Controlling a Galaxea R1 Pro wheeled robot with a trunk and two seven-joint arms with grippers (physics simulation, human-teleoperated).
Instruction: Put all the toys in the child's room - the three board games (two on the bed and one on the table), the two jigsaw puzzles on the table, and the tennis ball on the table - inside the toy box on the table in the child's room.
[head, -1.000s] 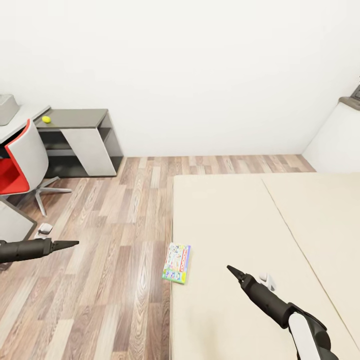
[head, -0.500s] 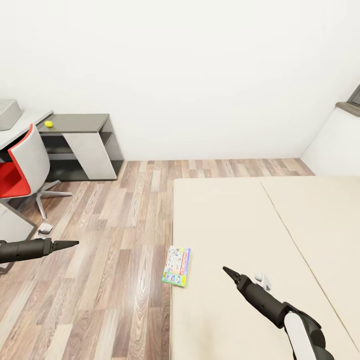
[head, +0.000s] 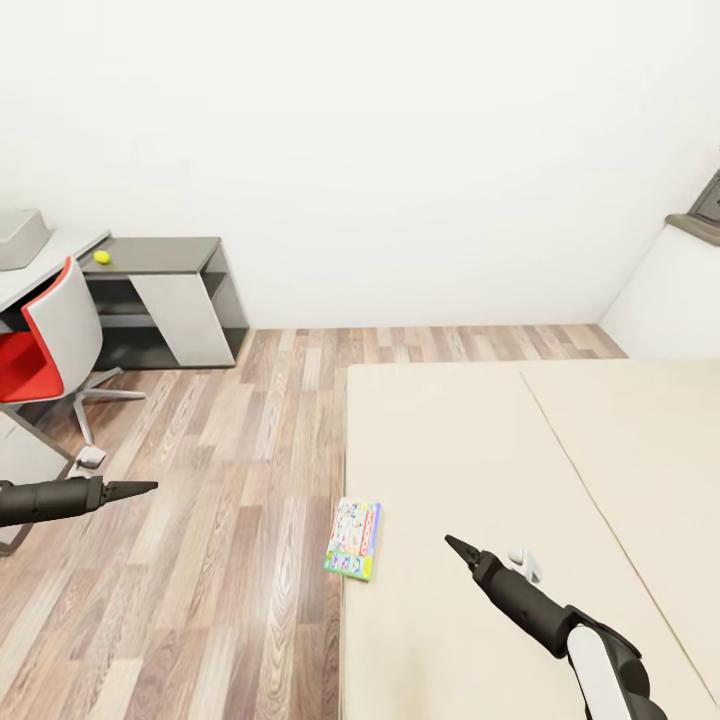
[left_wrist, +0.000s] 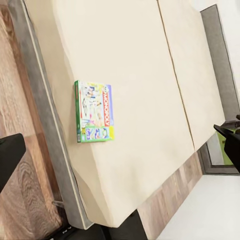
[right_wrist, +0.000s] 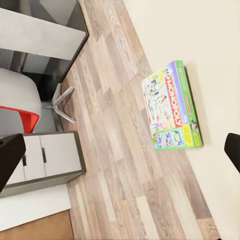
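A green-edged, cartoon-covered board game (head: 353, 538) lies flat on the beige bed (head: 480, 450), at its left edge by the floor; it is also in the left wrist view (left_wrist: 94, 111) and the right wrist view (right_wrist: 171, 107). My right gripper (head: 450, 541) hovers over the mattress a little to the right of it, open and empty. My left gripper (head: 152, 487) hangs over the wood floor to the left, open and empty. Far left, the tennis ball (head: 101, 257) sits on the table's dark grey section (head: 165, 244). The pale grey toy box (head: 20, 238) stands on the lighter top.
A red and grey swivel chair (head: 45, 340) stands in front of the table at the left. Wood-plank floor (head: 250, 450) lies between table and bed. A white ledge with a grey top (head: 690, 225) sits at the far right against the white wall.
The head view has shifted, so the table and ball sit lower in the picture. My right gripper has crept slightly left. The board game has not moved.
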